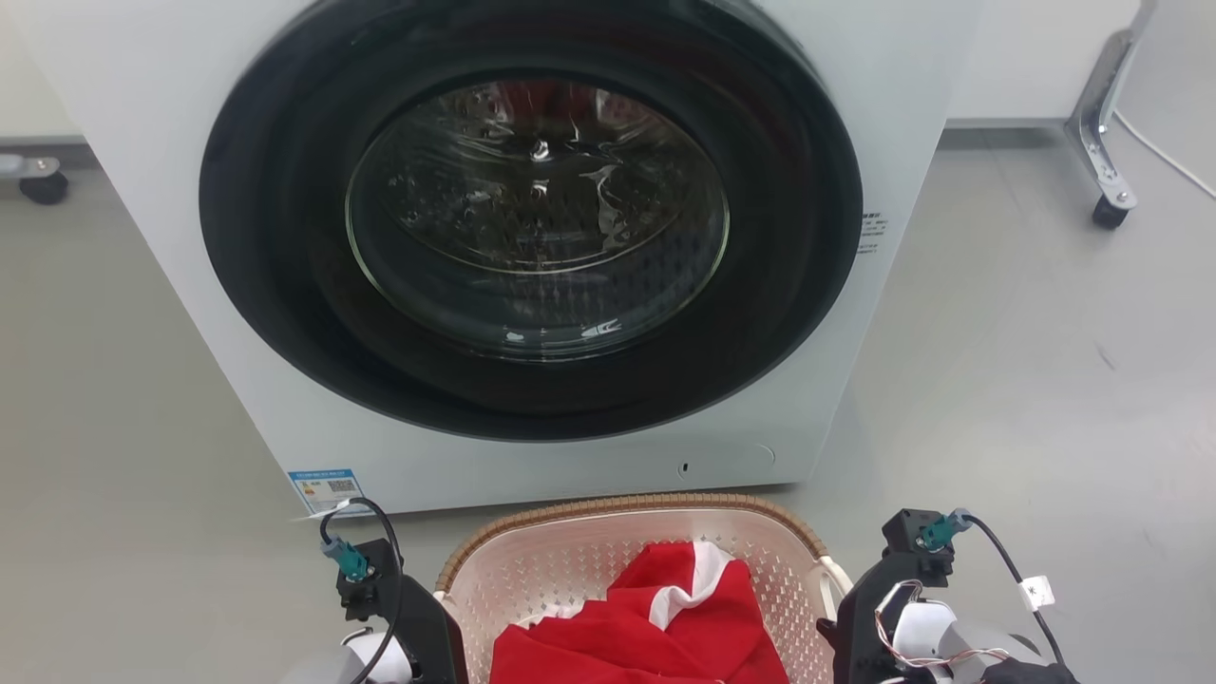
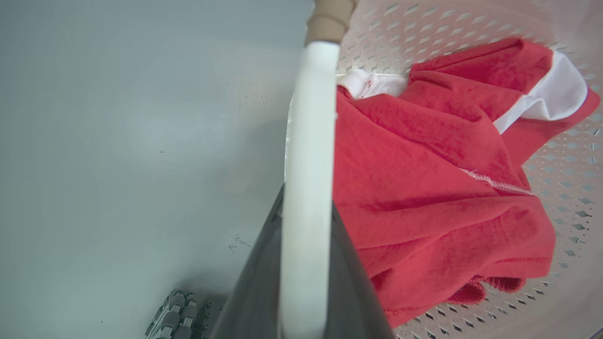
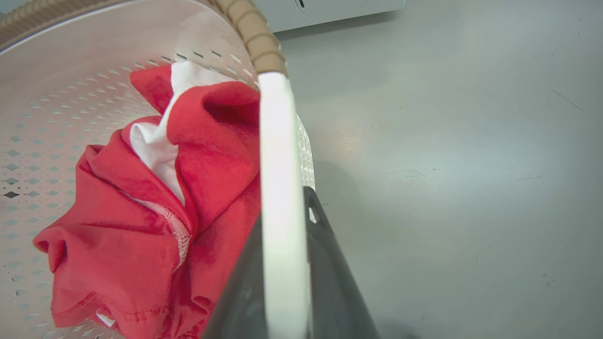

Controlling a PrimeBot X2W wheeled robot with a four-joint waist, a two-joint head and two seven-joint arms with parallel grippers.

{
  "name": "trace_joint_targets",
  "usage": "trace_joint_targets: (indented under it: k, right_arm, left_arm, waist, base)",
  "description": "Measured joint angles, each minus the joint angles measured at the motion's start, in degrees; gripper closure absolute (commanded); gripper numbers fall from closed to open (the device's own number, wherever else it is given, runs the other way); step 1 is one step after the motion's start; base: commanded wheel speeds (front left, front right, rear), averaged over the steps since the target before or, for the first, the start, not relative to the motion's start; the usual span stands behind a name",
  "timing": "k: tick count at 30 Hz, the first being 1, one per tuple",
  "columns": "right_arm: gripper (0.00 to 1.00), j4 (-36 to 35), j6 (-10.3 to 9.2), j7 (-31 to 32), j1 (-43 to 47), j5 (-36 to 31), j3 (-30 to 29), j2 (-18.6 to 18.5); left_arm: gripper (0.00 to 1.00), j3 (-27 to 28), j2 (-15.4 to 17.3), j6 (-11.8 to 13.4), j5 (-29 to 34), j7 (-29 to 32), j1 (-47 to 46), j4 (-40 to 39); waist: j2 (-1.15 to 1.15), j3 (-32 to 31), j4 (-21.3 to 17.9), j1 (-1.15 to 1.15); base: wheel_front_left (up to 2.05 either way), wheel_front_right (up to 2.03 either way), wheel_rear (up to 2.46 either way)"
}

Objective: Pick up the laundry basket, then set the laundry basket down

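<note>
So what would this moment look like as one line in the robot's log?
left fingers: shut on left handle | right fingers: shut on right handle | laundry basket: red garment inside | ahead: washing machine

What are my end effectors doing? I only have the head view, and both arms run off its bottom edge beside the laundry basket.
Observer: In the left wrist view, the left end effector is shut on the laundry basket's white left handle.
Operator: And the right?
Observer: In the right wrist view, the right end effector is shut on the white right handle.
Operator: How much is in the basket?
Observer: The wrist views show a crumpled red and white garment, with bare perforated plastic beyond its hem.
</note>
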Motion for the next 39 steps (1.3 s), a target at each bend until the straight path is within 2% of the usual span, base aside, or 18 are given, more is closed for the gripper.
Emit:
trace_joint_targets:
  k: [13, 39]
  right_arm:
    - [1.00, 0.1, -0.31, 2.3, 1.7, 2.0, 0.6, 0.0]
    - [1.00, -0.1, -1.29, 3.4, 3.0, 4.4, 1.7, 0.1]
  left_arm:
    - [1.00, -1.4, 0.0, 0.9, -1.9, 2.1, 1.3, 0.0]
    - [1.00, -2.5, 0.0, 1.6, -2.2, 3.4, 1.4, 0.5]
  waist:
    - [0.00, -3.3, 0.1, 0.00]
    - [0.01, -4.0, 0.0, 0.01]
  base:
    - [0.00, 0.00, 0.00]
    - [0.00, 0.00, 0.00]
